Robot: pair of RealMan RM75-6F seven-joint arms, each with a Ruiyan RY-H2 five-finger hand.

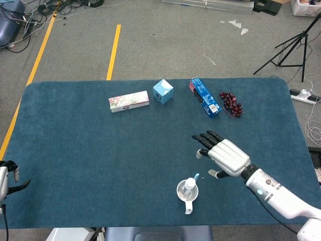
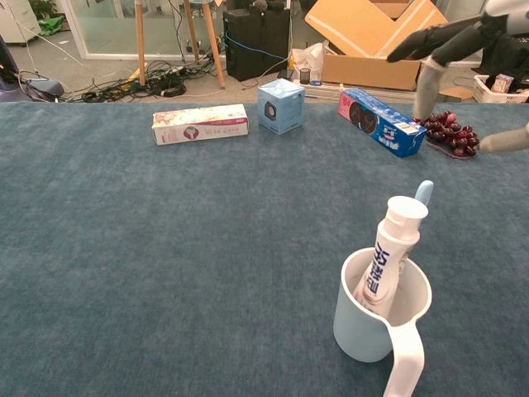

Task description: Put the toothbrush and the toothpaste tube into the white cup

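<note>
The white cup (image 1: 187, 193) (image 2: 372, 318) stands near the table's front edge, handle toward me. A white toothpaste tube (image 2: 386, 255) (image 1: 189, 185) leans upright inside it. Behind the tube the pale blue end of the toothbrush (image 2: 423, 193) (image 1: 196, 176) sticks up out of the cup. My right hand (image 1: 224, 156) (image 2: 463, 43) hovers above and to the right of the cup, fingers spread, holding nothing. My left hand (image 1: 7, 179) shows only at the far left edge of the head view, at the table's front corner; its fingers are open, holding nothing.
Along the far side lie a floral box (image 1: 129, 101), a light blue cube box (image 1: 163, 91), a blue biscuit packet (image 1: 204, 97) and a bunch of dark grapes (image 1: 231, 104). The table (image 1: 90, 150) is covered in blue cloth.
</note>
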